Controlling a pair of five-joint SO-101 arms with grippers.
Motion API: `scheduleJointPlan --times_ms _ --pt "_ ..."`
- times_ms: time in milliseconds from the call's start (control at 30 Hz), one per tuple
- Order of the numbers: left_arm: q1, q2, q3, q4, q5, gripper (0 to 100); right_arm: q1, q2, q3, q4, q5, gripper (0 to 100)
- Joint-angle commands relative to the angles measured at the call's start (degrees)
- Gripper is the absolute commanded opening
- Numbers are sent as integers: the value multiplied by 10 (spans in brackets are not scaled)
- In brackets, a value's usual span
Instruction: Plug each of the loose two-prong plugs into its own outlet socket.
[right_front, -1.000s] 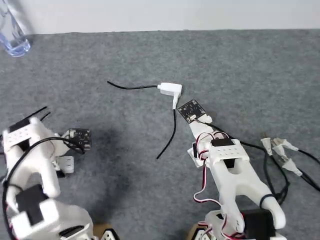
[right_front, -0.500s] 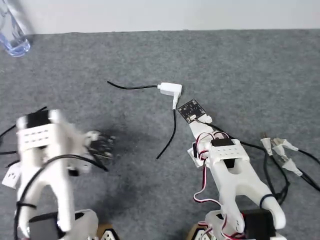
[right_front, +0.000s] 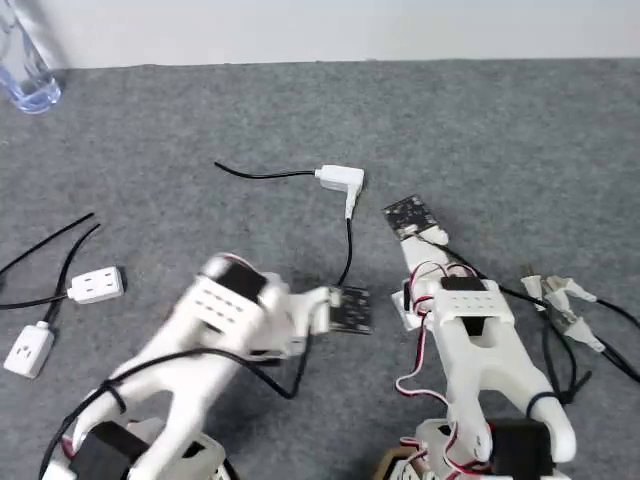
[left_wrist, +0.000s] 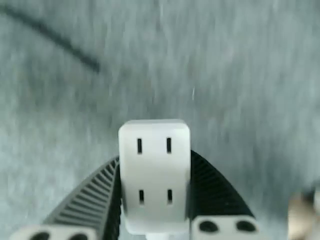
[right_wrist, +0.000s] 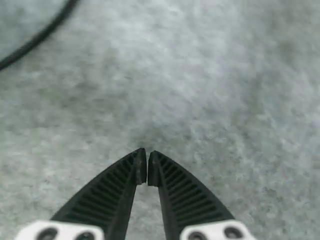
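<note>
My left gripper (left_wrist: 155, 161) is shut on a white socket block (left_wrist: 154, 172) with two pairs of slots, held just above the grey carpet. In the high view that left gripper (right_front: 345, 310) is near the table's middle, beside a black cable (right_front: 346, 262). My right gripper (right_wrist: 146, 159) is shut with nothing in it, tips close to the carpet; from above, the right gripper (right_front: 412, 217) is right of a white angled plug (right_front: 340, 180). Three loose two-prong plugs (right_front: 550, 292) lie at the right edge. Two more white sockets (right_front: 97, 285) (right_front: 27, 351) lie at the left.
A clear bottle (right_front: 25, 80) stands at the far left corner by the wall. Black cables (right_front: 45, 255) run off the left edge, and more cords (right_front: 560, 370) tangle beside the right arm's base. Open carpet stretches across the back.
The left arm has swung from the left side to the table's middle, uncovering the two sockets on the left. The right gripper has shifted slightly to the right.
</note>
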Motion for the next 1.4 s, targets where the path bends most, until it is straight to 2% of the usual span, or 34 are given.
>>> scheduleJointPlan --times_ms 0,300,533,600,800,900,1100,1267,1367 --pt "69 -19 29 -108 156 13 13 -7 -6 -9 -8 9" --pt "84 -15 96 -215 168 13 10 -7 -6 -10 -7 9" --pt "127 -20 128 -218 167 15 10 -7 -6 -10 -6 9" --pt "133 -20 130 -218 167 47 10 -7 -6 -10 -6 9" --pt "132 -20 131 -217 167 261 10 -7 -7 -10 -6 9" --pt "132 -19 128 -196 167 314 10 -7 -7 -10 -6 9" --pt "131 -20 89 -149 166 317 10 -7 -7 -10 -6 9" --pt "128 -22 -24 -16 166 316 11 -7 -7 -10 -6 9" --pt "98 -46 -120 75 170 316 11 -7 -7 -10 -6 9"
